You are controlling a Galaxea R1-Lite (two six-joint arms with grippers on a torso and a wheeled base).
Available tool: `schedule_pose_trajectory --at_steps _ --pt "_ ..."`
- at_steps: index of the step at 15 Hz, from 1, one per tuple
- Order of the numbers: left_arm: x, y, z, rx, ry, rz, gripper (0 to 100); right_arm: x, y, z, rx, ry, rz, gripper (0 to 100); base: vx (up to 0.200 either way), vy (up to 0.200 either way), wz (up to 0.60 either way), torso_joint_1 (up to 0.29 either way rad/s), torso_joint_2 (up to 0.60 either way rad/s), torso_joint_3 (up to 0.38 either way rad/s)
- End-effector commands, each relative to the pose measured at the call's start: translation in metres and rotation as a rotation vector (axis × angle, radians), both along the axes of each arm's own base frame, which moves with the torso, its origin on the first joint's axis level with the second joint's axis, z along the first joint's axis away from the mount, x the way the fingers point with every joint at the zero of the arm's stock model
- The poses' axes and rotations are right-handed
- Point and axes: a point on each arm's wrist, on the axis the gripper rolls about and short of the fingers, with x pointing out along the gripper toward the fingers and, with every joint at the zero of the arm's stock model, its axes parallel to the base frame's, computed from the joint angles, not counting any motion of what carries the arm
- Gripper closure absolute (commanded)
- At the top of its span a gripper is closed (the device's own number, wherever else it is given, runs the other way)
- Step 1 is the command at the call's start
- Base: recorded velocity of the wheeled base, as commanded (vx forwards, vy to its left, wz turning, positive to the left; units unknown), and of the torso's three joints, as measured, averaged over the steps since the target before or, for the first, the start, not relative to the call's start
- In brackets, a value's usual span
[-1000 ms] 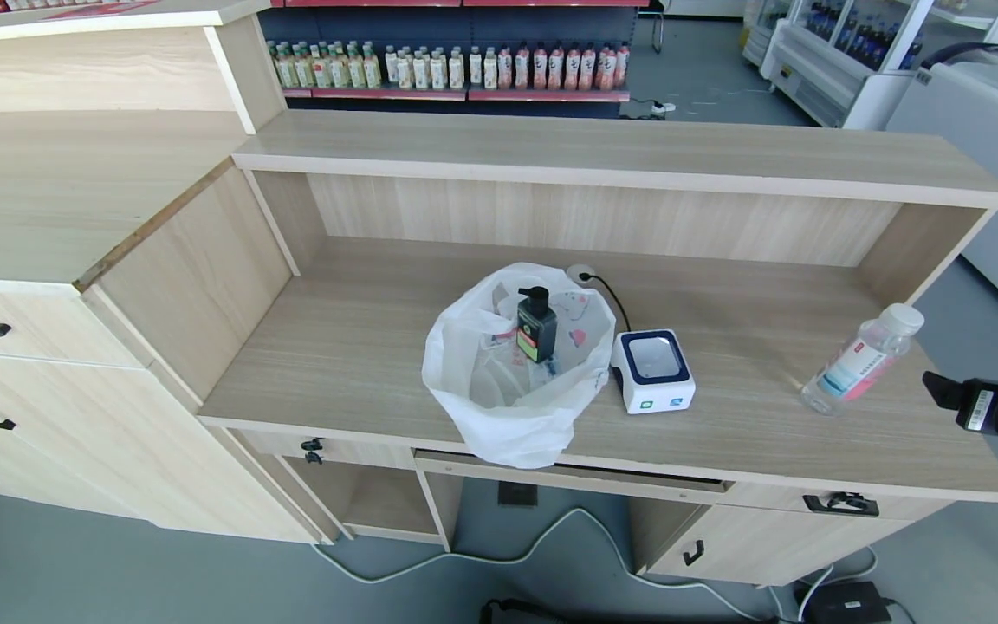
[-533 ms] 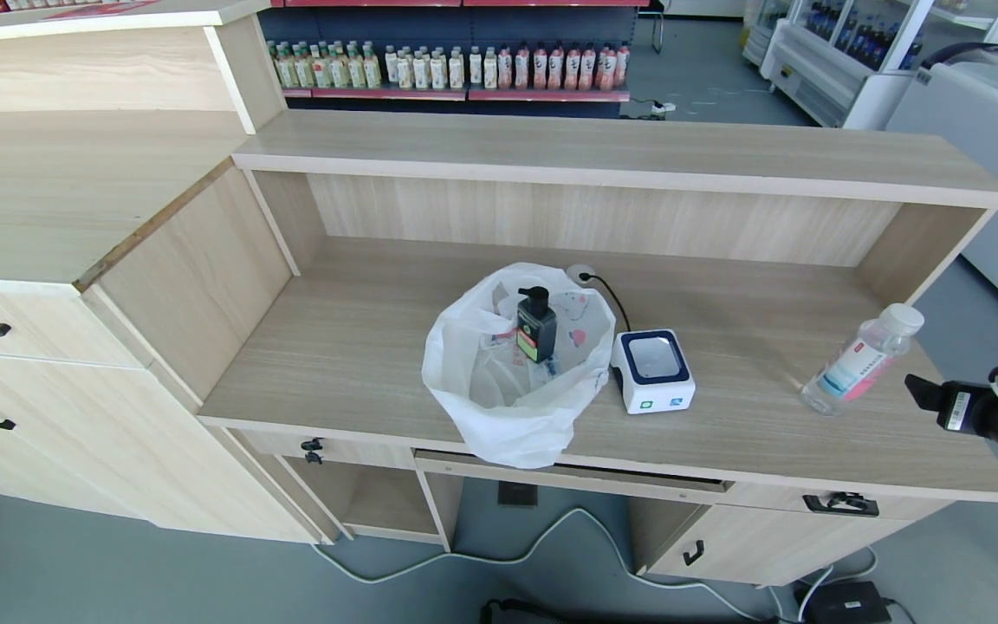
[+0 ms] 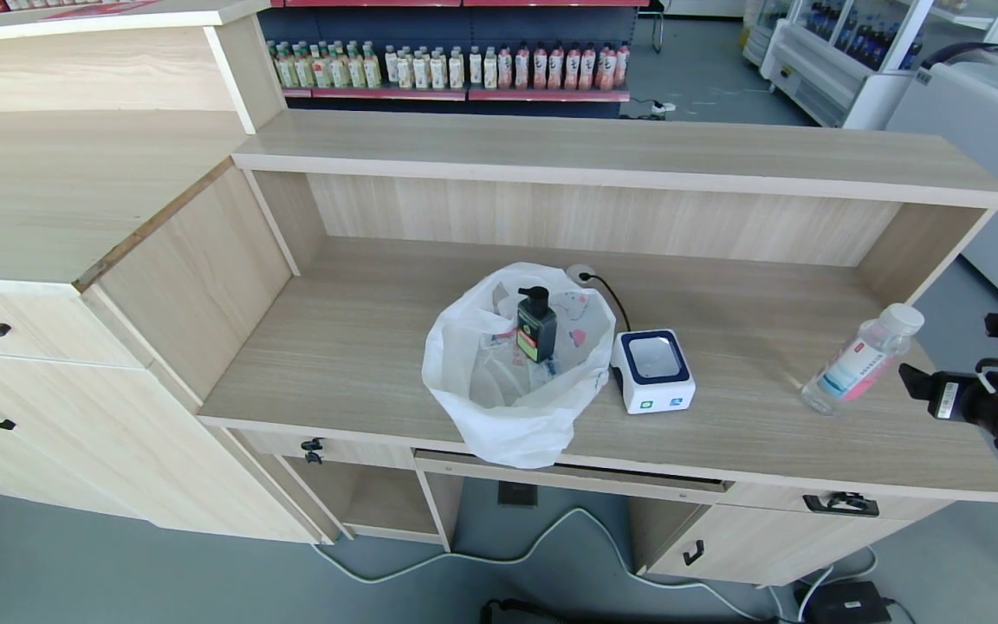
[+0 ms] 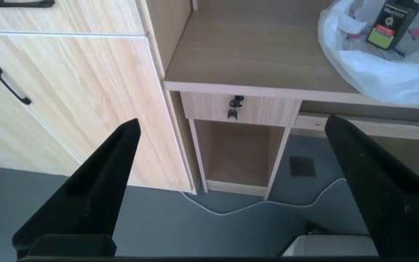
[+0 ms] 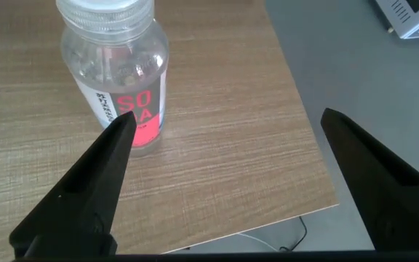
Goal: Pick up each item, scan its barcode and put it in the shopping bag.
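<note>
Hanging well to the left of the white box-shaped barcode scanner (image 3: 653,371) and above the level of the light wooden counter (image 3: 360,347), the left gripper (image 4: 233,124) has its fingers spread wide and carries nothing. No hazard noted there.

Just left of the scanner, apparently touching its side, sits the thin white plastic shopping bag (image 3: 512,407). Its mouth is open, and a dark pump bottle with a black dispenser head (image 3: 537,329) stands upright inside.

Finding: the bag is limp and unsupported. An item lowered off-centre could fold the rim shut or knock the pump bottle over, and a snagged rim might also drag the scanner.

Well to the right of the scanner, close to the counter's right end, stands the clear plastic bottle with a white cap and red-and-blue label (image 3: 854,364), not yet picked up. Further right again, the right gripper (image 5: 228,116) is spread wide and empty, near the bottle but apart from it.

Finding: in the right wrist view one finger (image 5: 86,196) lines up with the bottle rather than with the gap. A straight advance would likely strike the bottle, tip it and let it roll off the nearby edge. The smooth round wall may also slip or turn in the grasp. That would leave the barcode, whose position I cannot tell, facing away from the scanner window.
</note>
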Motion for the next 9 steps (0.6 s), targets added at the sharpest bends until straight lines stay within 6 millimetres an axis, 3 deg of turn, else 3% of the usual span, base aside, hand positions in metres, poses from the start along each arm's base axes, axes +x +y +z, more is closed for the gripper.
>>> schedule_pose_trajectory --at_steps 1,9 --pt "0.0 0.0 0.0 0.0 0.0 0.001 0 0.003 -0.001 -0.007 0.002 0.018 0.002 0 0.0 0.0 0.0 0.0 0.0 0.0" --pt "0.0 0.0 0.0 0.0 -0.001 0.001 0 0.02 0.004 -0.01 -0.005 0.009 0.035 0 0.0 0.0 0.0 0.0 0.0 0.0"
